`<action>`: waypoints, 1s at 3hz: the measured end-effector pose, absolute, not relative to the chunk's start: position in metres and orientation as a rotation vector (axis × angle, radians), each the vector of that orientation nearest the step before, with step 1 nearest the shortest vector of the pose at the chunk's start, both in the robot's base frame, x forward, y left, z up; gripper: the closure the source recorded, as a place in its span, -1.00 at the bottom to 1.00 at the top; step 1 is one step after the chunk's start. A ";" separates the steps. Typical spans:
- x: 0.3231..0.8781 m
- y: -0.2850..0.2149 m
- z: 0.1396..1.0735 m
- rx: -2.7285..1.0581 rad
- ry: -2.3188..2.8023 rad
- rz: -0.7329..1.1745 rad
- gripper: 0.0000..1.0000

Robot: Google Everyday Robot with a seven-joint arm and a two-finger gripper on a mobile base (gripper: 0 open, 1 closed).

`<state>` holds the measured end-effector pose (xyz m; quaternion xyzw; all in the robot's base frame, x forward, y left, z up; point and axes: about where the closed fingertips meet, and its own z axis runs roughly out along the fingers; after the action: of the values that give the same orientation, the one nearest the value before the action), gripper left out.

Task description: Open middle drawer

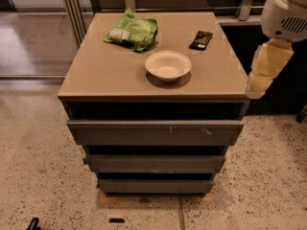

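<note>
Gripper: located at the far right of the view, at the end of the arm, hanging just beside the front right corner of the cabinet. It shows as a pale cream part below a white housing with vent slots. Whether it is open or closed cannot be told, and nothing is seen held in it. Contact with the cabinet corner cannot be confirmed.

Middle drawer: a plain dark grey front without a handle, second of three fronts on the cabinet face. It lies between the top drawer, which bears pale scratch marks right of centre, and the bottom drawer, the shortest-looking front. A dark gap runs above each front. No inside of the middle drawer is visible.

Cabinet top: a flat tan surface carrying three items. A green bag lies crumpled at the rear left. A white bowl stands upright near the front, right of centre. A black packet lies flat at the rear right, well apart from the bag.

Floor: pale speckled stone. Pale wooden blocks show under the front corners of the cabinet.
</note>
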<state>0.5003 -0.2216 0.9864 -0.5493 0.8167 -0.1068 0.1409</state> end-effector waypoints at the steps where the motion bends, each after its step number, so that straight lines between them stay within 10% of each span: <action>1: 0.500 -0.222 0.986 -1.586 2.358 -0.308 -1.00; 3: 0.490 -0.216 0.922 -1.313 2.405 -0.011 -1.00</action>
<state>0.4897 -0.2157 0.9218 -0.4696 0.8600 -0.0038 0.1995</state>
